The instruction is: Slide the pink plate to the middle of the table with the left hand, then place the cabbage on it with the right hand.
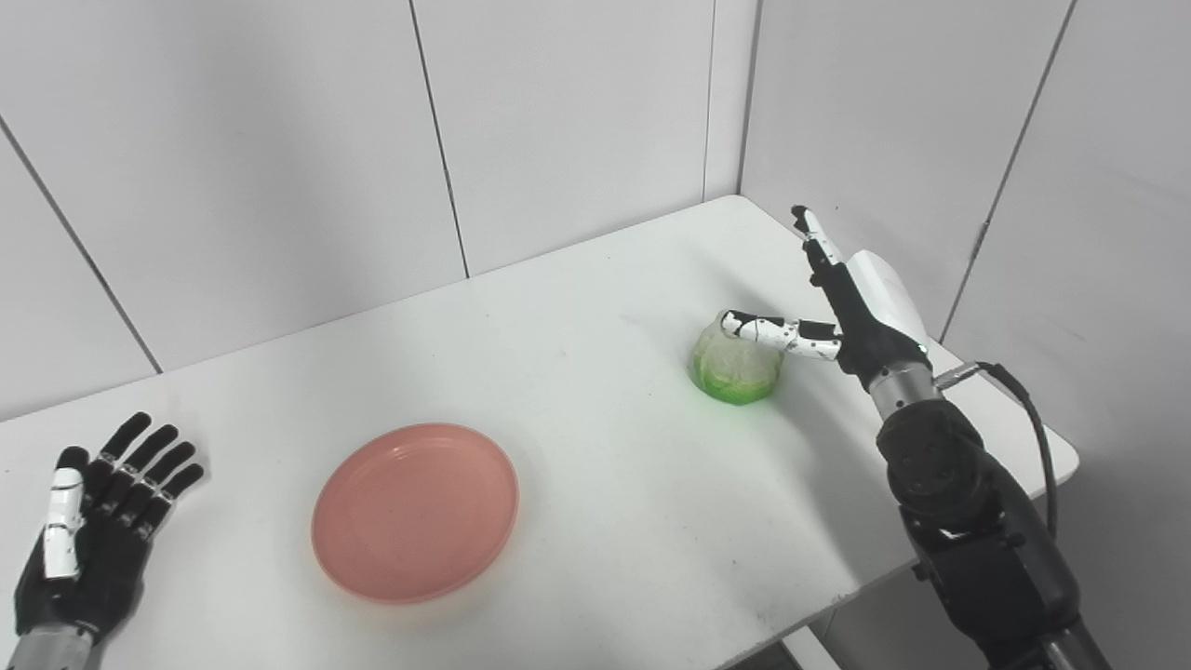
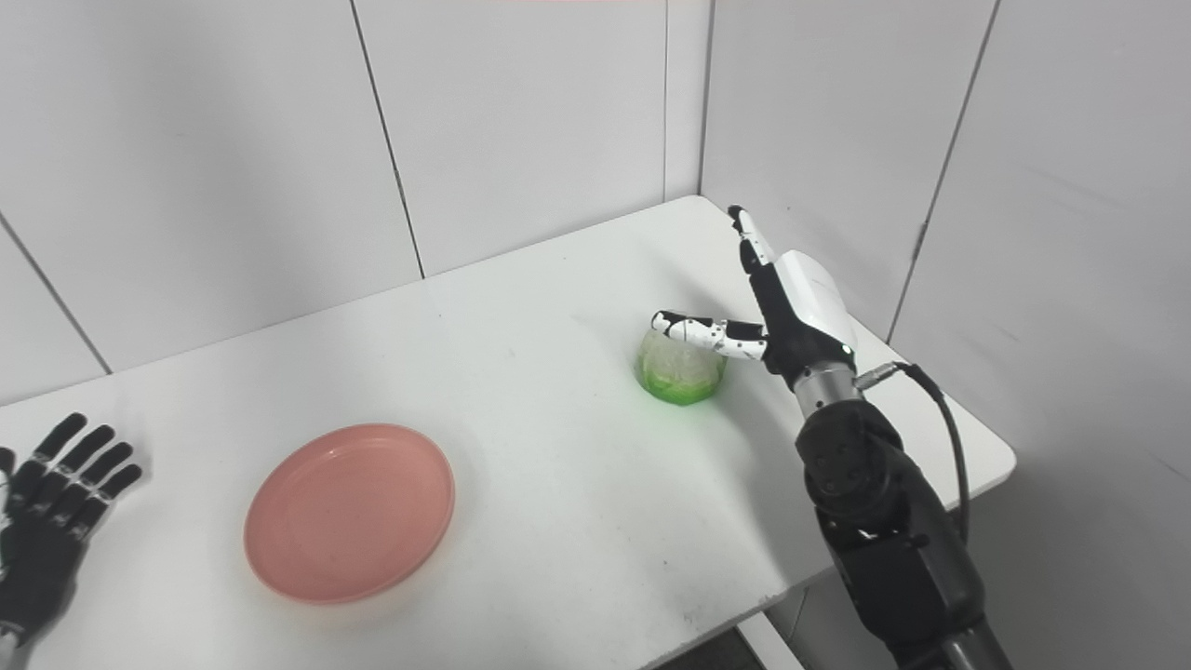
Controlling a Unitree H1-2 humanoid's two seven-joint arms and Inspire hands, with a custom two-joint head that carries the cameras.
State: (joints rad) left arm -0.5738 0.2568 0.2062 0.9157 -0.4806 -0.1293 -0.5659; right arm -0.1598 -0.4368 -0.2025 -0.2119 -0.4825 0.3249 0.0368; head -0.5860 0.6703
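Left hand [image 1: 88, 521] lies palm-up at the near left corner of the white table [image 1: 595, 307], its fingers spread and holding nothing; it is well apart from every object. One pink plate [image 1: 415, 511] sits flat on the tabletop to the right of that hand, toward the front edge and left of the table's centre, with nothing on it. One cabbage [image 1: 736, 364], pale on top and bright green at its base, stands farther right and deeper on the table, well apart from the plate. Right hand [image 1: 842, 307] is at the cabbage's right side, its arm rising from the lower right corner of the picture; its fingers point forward, toward the back of the table, while the thumb [image 1: 770, 332] reaches sideways over the top of the cabbage, appearing to touch it, so the hand is spread rather than closed around anything. Two hands, one plate and one cabbage make up the count. Grey panelled walls [image 1: 577, 130] enclose the table at the back and on the right. Left eye view shows the whole left hand with the white plating of its thumb, whereas the right eye view crops that hand at the picture's left edge; the right eye view shows more of the right-hand wall and the table's right corner.
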